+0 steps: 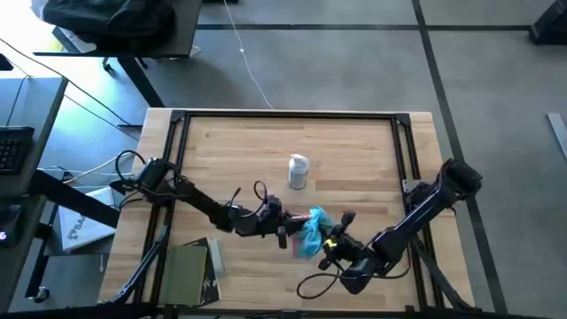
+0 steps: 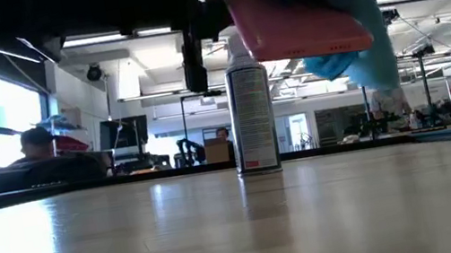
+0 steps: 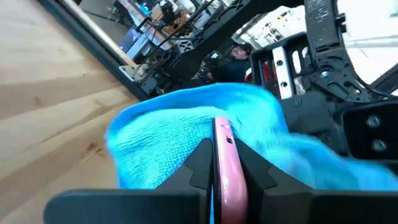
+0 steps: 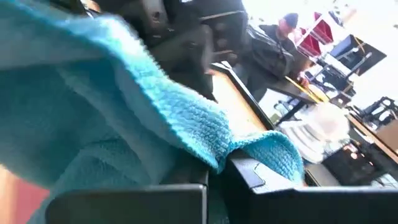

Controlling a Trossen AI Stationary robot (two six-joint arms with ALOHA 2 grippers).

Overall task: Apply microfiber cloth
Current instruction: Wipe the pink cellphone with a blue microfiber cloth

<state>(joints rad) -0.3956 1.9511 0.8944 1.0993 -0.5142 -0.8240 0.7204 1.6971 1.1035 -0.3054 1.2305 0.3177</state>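
The left gripper (image 1: 282,232) clamps a flat pink object (image 3: 227,167) edge-up above the table's (image 1: 354,146) near middle. The cloth (image 1: 313,232) drapes over it, grasped by the right gripper (image 1: 332,244), trailing down-right. A white bottle (image 1: 299,171) stands upright behind, well apart.

The microfiber cloth (image 1: 312,232) hangs between both tools, bottle (image 1: 299,171) standing behind.

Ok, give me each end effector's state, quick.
Left end effector: closed on the pink object.
Right end effector: closed on the blue cloth.
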